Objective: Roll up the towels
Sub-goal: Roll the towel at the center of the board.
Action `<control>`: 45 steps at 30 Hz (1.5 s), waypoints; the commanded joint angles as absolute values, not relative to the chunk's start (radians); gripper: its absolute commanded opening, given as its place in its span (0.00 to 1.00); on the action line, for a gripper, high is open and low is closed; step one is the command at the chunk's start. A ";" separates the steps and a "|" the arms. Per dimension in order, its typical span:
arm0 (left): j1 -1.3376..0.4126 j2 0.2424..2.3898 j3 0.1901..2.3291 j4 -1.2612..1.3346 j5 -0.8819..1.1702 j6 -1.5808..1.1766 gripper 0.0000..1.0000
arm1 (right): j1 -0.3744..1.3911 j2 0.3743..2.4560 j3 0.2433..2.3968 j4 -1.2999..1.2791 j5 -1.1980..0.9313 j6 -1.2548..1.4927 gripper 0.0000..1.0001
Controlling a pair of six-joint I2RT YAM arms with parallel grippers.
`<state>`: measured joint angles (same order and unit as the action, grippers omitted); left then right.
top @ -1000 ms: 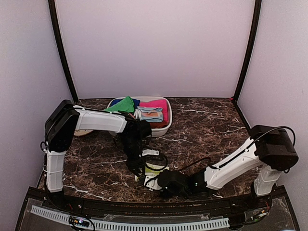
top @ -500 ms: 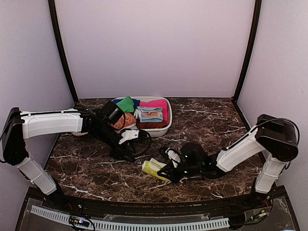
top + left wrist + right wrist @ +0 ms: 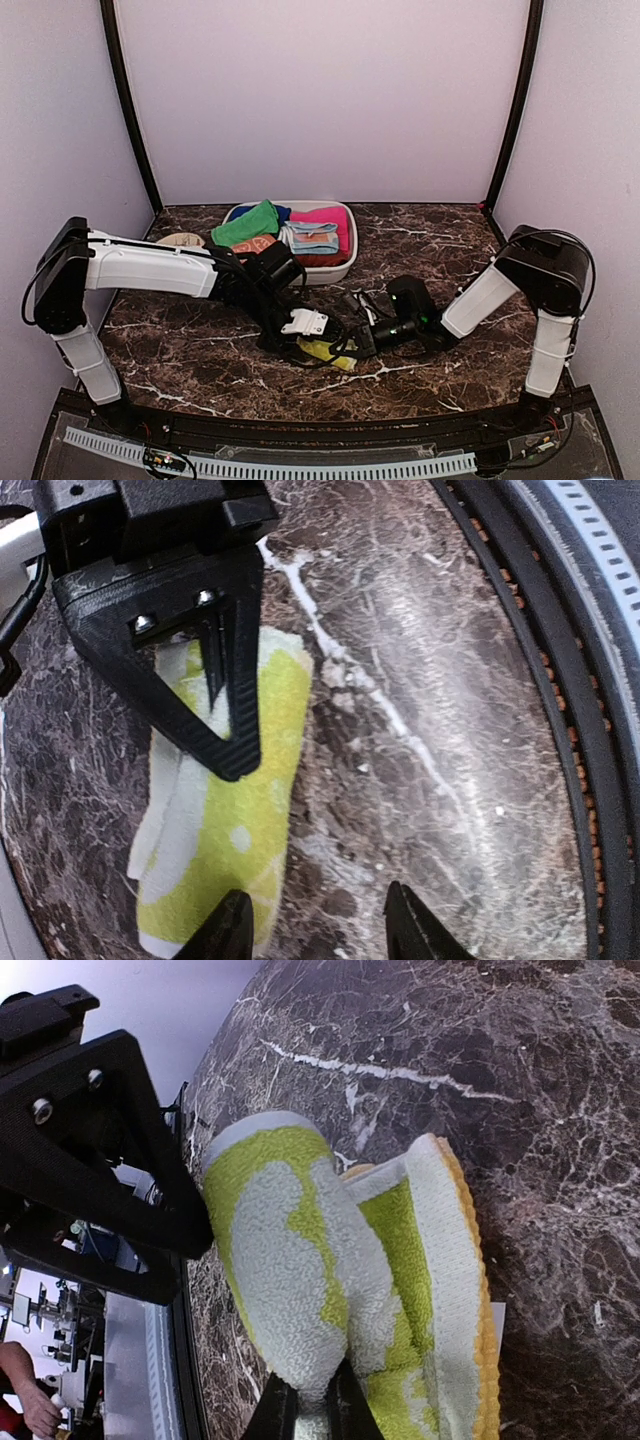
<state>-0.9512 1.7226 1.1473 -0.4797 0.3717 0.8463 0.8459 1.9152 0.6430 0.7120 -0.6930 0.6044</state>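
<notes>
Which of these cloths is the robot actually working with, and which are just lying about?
For the job:
- printed cream towel, on the table

Lying about:
- green towel, in the basket
- orange cloth
- pink cloth
- blue cloths

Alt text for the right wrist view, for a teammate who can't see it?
The right gripper pinches a fold of the cream-white and yellow-green towel, which lies loosely rolled on the dark marble table. The left gripper, black, sits close beside the roll at the left of the picture.
</notes>
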 commanded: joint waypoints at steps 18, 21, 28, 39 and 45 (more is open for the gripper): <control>-0.950 1.977 1.192 -0.446 0.201 0.972 0.49 | 0.815 1.914 0.675 0.401 -0.685 0.564 0.16; -0.948 2.038 1.240 -0.510 0.214 0.952 0.24 | 0.812 1.869 0.687 0.378 -0.672 0.538 0.19; -0.948 2.053 1.254 -0.579 0.241 0.911 0.00 | 0.785 1.730 0.684 0.214 -0.495 0.434 0.27; -0.935 2.059 1.383 -0.834 0.449 0.884 0.00 | 1.006 1.258 0.448 0.275 0.015 0.152 0.49; -0.928 2.115 1.472 -0.957 0.505 0.883 0.00 | 1.296 1.268 0.476 0.171 0.323 0.023 0.49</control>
<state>-0.9253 2.0422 1.4639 -0.7094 0.4511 0.9028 1.1564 1.2423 0.4561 0.2279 0.0551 0.1478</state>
